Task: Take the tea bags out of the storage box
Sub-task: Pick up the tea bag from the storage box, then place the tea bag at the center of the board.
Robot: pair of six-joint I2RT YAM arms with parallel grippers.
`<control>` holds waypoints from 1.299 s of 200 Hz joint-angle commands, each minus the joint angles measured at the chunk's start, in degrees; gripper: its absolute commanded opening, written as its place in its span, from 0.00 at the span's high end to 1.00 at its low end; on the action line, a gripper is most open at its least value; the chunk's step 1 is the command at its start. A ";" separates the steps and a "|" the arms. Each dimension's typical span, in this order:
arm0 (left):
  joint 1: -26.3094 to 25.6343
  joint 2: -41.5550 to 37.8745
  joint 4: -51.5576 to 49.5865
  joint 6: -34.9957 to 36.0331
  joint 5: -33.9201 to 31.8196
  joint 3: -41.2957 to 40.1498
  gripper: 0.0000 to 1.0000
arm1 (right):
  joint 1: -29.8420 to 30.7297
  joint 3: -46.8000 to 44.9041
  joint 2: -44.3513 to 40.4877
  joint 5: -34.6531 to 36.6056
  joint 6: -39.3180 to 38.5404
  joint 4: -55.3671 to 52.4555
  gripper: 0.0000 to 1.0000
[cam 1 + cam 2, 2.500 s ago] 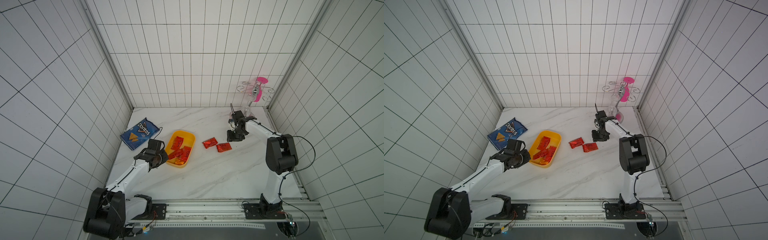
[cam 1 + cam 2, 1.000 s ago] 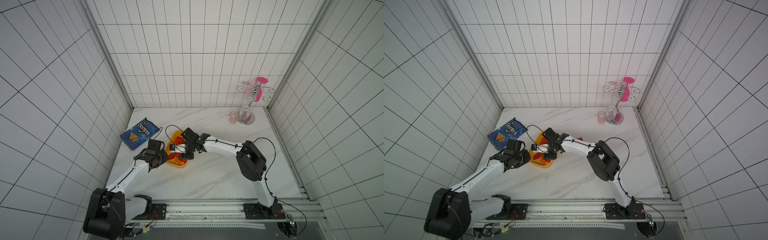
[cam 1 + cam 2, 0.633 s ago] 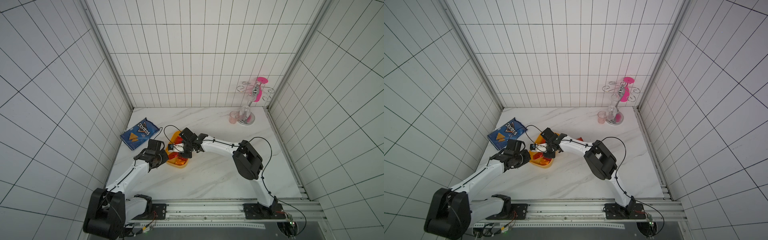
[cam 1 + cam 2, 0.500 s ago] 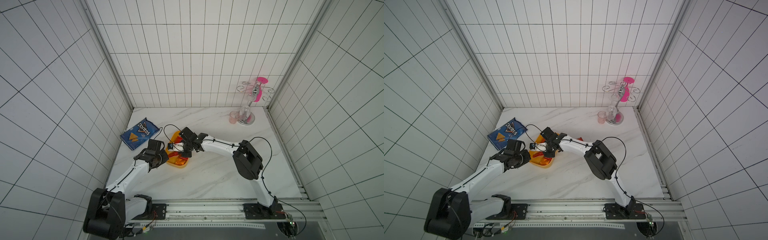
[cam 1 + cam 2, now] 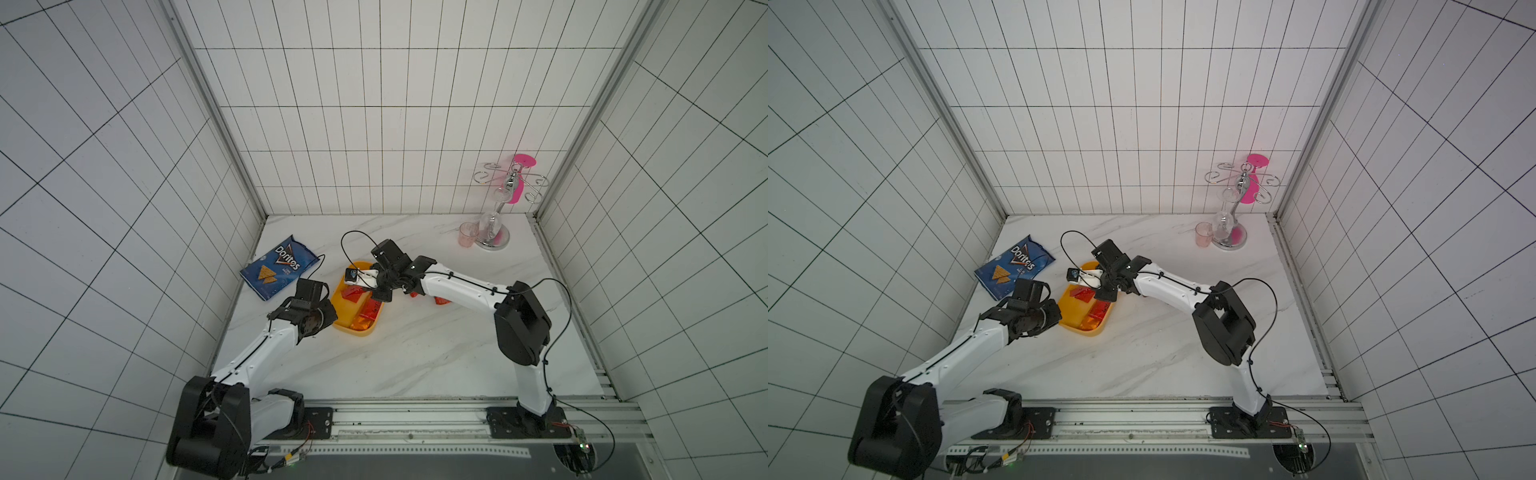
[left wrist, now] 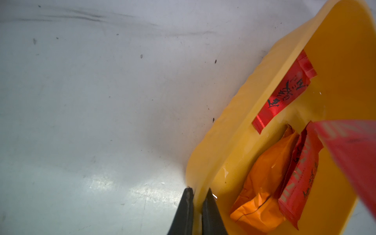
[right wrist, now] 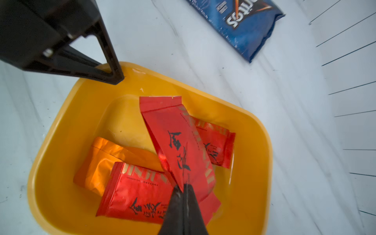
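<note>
Nearest, the left gripper (image 6: 197,191) is pinched onto the rim of the yellow storage box (image 6: 223,132), at the box's eight o'clock edge in both top views. Inside lie an orange tea bag (image 7: 101,160) and two red tea bags (image 7: 138,193). Above them the right gripper (image 7: 183,187) nips the end of a red sachet (image 7: 173,138) that hangs tilted. At the box's three o'clock, two more sachets (image 5: 441,300) lie on the marble table (image 5: 395,353). A Doritos bag (image 5: 276,266) sits at ten o'clock.

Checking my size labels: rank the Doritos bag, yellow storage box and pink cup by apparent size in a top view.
1. Doritos bag and storage box: roughly alike; the box is partly covered, so I won't rank them.
2. pink cup: clearly smallest.
</note>
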 commanded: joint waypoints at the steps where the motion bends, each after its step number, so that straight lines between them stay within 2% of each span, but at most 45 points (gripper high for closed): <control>1: -0.10 -0.95 0.57 0.51 -0.71 -0.69 1.00 | -2.19 -3.85 -5.60 3.23 4.17 2.68 1.00; 15: -0.08 -0.95 0.51 0.35 -0.91 -0.74 1.00 | -5.10 -6.67 -9.47 4.87 8.85 3.85 1.00; 39: -0.01 -0.95 0.47 0.25 -1.03 -0.69 1.00 | -10.99 -15.47 -17.62 12.19 21.07 7.81 1.00; 77: -0.01 -1.16 0.76 0.34 -0.80 -0.77 1.00 | -17.65 -30.52 -26.59 34.71 37.12 9.40 1.00; 92: -0.02 -1.25 0.81 0.41 -0.61 -0.88 1.00 | -22.08 -34.20 -28.05 38.91 43.87 5.90 1.00; 121: -0.01 -1.39 1.00 0.42 -0.45 -0.92 1.00 | -29.96 -39.08 -28.81 40.77 54.34 -0.41 1.00; 158: -0.02 -1.37 1.00 0.50 -0.33 -0.97 1.00 | -32.38 -40.80 -26.97 41.10 57.56 -3.76 1.00; 183: -0.07 -1.36 1.01 0.51 -0.30 -0.96 1.00 | -32.35 -38.43 -23.54 38.59 56.96 -5.62 1.00; 217: -0.05 -1.24 1.00 0.51 -0.30 -0.89 1.00 | -31.55 -35.86 -18.69 29.86 57.25 -6.42 1.00; 260: -0.09 -1.09 1.00 0.59 -0.24 -0.86 1.00 | -25.50 -34.23 -12.94 30.12 58.32 -6.61 1.00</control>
